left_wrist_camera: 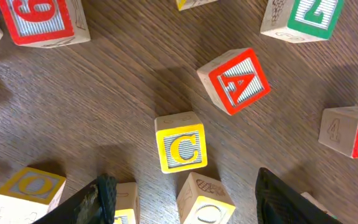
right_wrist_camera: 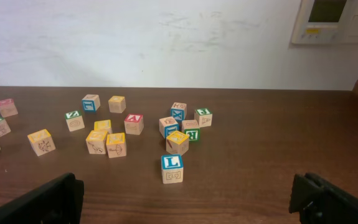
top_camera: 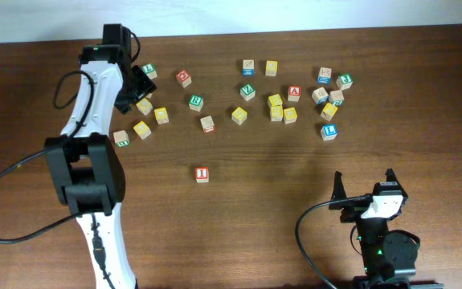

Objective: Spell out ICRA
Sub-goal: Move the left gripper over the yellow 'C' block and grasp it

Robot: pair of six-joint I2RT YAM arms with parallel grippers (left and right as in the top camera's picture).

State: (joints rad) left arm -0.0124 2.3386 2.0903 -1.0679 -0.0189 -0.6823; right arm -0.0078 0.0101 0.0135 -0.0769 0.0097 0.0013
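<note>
One of four letters looks placed. Overhead: the red I cube (top_camera: pixel 202 173) sits alone near the front of the tabletop (top_camera: pixel 255 213); C, R and A are not yet beside it. Left wrist: the left pincer (left_wrist_camera: pixel 185 183) is spread and empty, with the yellow C cube (left_wrist_camera: pixel 180 143) just ahead, letter face up, slightly skewed. Being square, it has no long axis. Right wrist: the right pincer (right_wrist_camera: pixel 185 199) gapes wide, holding nothing.

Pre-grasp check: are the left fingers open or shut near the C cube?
Open. The left wrist view shows both fingers wide apart, with the C cube ahead of them, not gripped.
</note>
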